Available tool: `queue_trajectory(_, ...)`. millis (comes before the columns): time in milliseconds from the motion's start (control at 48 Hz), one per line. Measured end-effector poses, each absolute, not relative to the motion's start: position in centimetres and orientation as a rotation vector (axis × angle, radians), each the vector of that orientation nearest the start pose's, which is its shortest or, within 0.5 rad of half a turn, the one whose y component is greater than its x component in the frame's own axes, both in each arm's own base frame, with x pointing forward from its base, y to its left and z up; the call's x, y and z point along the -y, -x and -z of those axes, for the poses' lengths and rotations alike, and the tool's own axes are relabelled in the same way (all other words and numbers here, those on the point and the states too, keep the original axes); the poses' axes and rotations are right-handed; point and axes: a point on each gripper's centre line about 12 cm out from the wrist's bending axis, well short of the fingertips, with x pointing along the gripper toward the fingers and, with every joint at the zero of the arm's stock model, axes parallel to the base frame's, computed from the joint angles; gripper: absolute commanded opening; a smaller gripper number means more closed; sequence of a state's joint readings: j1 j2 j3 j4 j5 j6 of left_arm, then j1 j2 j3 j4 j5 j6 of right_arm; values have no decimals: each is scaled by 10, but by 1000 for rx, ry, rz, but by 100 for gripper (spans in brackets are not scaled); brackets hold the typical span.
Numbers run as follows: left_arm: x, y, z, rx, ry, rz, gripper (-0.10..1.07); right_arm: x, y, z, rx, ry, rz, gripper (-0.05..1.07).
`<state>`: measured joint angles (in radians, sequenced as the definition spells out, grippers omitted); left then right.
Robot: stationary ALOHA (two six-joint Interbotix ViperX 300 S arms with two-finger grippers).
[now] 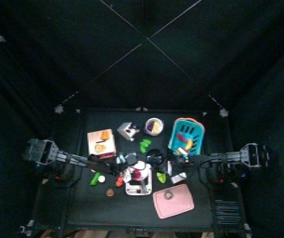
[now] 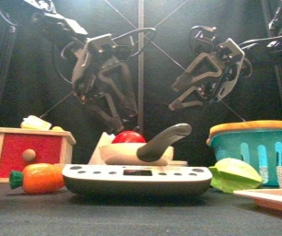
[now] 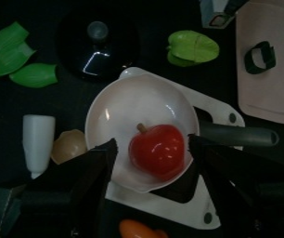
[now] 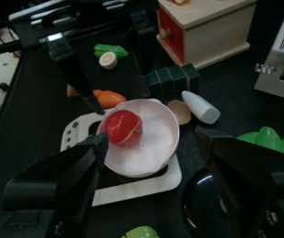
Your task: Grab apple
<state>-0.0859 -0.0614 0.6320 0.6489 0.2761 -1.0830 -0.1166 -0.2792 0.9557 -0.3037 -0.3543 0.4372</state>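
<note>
A red apple (image 3: 159,149) lies in a white bowl (image 3: 120,98) near the table's middle. It also shows in the front view (image 2: 129,137) and the right wrist view (image 4: 123,128). My left gripper (image 3: 151,151) is open, with one jaw on each side of the apple, close to it but not closed. In the front view the left gripper (image 2: 122,118) hangs just above the apple. My right gripper (image 4: 151,153) is open and empty, and in the front view it (image 2: 191,92) hangs higher, right of the apple.
The bowl has a dark handle and rests on a white tray. Around it are a green pepper (image 3: 190,46), a pink board (image 3: 275,56), a white bottle (image 3: 35,139), a grey scale (image 2: 137,177), a red wooden box (image 2: 33,152) and a teal basket (image 2: 254,147).
</note>
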Motion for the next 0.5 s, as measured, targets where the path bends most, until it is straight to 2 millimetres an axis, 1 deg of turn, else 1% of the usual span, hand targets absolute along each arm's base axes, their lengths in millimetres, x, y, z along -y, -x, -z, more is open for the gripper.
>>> queue_trajectory(125, 7, -359, -189, -691, 343, -195, 96, 25, -322, -203, -338, -215, 49, 103)
queue_trajectory(208, 6, -347, -193, -643, 336, -140, 96, 24, -328, -202, -340, -246, 58, 103)
queue_trajectory(375, 3, -323, -198, -560, 320, -49, 96, 21, -351, -199, -381, -380, 111, 103)
queue_trajectory(438, 1, -313, -196, -546, 308, -32, 96, 22, -360, -194, -414, -414, 137, 103)
queue_trajectory(500, -2, -304, -191, -546, 289, -18, 96, 19, -369, -186, -469, -422, 143, 103)
